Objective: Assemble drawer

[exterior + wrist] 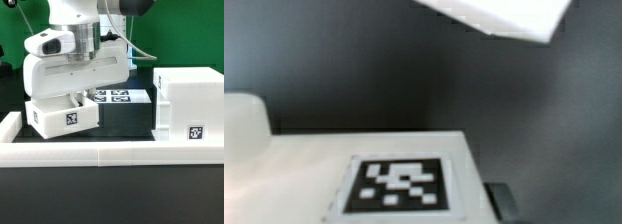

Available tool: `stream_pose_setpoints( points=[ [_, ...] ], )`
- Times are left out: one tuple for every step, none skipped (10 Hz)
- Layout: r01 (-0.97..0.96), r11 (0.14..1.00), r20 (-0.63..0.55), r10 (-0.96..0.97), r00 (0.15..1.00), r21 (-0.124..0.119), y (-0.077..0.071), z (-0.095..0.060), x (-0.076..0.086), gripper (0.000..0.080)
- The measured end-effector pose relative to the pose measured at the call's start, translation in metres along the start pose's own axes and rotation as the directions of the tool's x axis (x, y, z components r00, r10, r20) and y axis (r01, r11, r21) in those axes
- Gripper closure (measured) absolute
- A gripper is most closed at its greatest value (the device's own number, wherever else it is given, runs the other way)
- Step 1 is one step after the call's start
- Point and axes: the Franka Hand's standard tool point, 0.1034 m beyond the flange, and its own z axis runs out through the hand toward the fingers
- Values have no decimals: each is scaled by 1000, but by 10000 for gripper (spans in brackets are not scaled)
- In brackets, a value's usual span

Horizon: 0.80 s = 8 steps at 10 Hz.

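The large white drawer housing (192, 100) stands at the exterior view's right, with a square tag on its front. A small white tray (62, 116) with a tag on its side sits at the exterior view's left, directly under my gripper (80, 98). The fingers reach down onto the tray's upper edge and appear shut on its wall. In the wrist view the tray's tagged face (399, 186) fills the near part of the picture. One dark fingertip (500, 196) lies against the tray's edge; the other finger is hidden. No knob shows.
The long low white border rail (110, 152) runs along the front. The marker board (122, 97) lies behind the tray, between it and the housing. A white corner (505, 16) shows far off in the wrist view. The tabletop is black.
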Motion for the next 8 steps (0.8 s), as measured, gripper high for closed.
stream_pose_setpoints(
  points=[
    [94, 996, 6, -94, 996, -4, -4, 0, 4, 757],
    [162, 987, 9, -162, 987, -6, -7, 0, 8, 757],
    [230, 973, 12, -230, 973, -9, -8, -1, 10, 757],
    [287, 958, 14, -287, 958, -7, -6, 0, 8, 757],
    [308, 951, 14, -308, 951, -7, -5, 0, 7, 757],
    [364, 931, 16, -364, 931, -6, -5, 0, 6, 757],
    [429, 903, 19, -429, 903, -9, -4, 1, 5, 757],
    [561, 827, 27, -561, 828, -31, -3, 4, 4, 757]
  ],
)
